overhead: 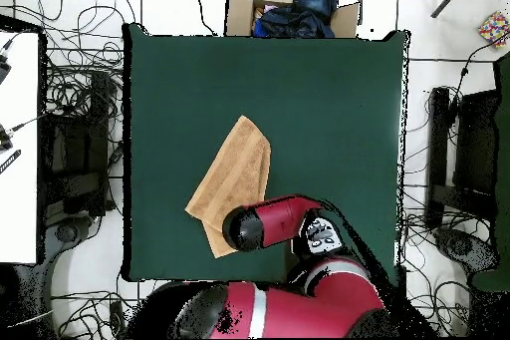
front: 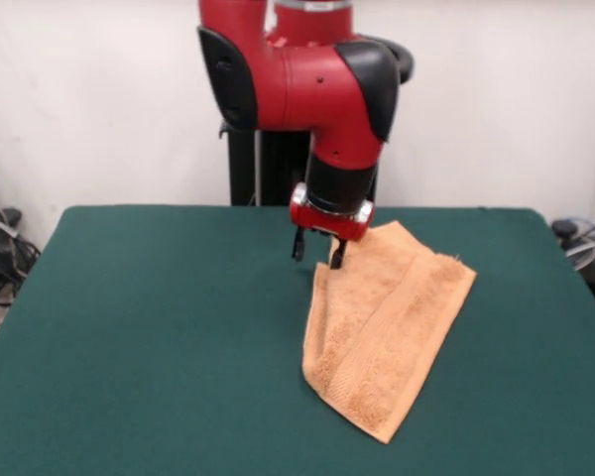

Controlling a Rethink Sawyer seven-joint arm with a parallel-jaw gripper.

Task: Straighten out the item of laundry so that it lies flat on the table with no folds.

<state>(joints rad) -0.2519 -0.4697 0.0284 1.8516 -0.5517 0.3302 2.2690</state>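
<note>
The light orange towel (front: 387, 317) lies on the right half of the green table (front: 159, 327). It runs slantwise and is doubled over along its length, with a band stripe running the same way. My gripper (front: 317, 250) hangs at the towel's far left corner. It is open, and its right finger (front: 335, 254) is at the cloth's edge, low over the table. In the overhead view the towel (overhead: 234, 176) lies left of the middle of the table (overhead: 329, 107), and the arm's wrist (overhead: 244, 228) covers its near corner and hides the gripper.
A cardboard box with dark clothes (overhead: 294, 7) stands beyond the table's far edge in the overhead view. Cables lie on the floor on both sides. The robot's pedestal (front: 268, 164) stands behind the table's far edge.
</note>
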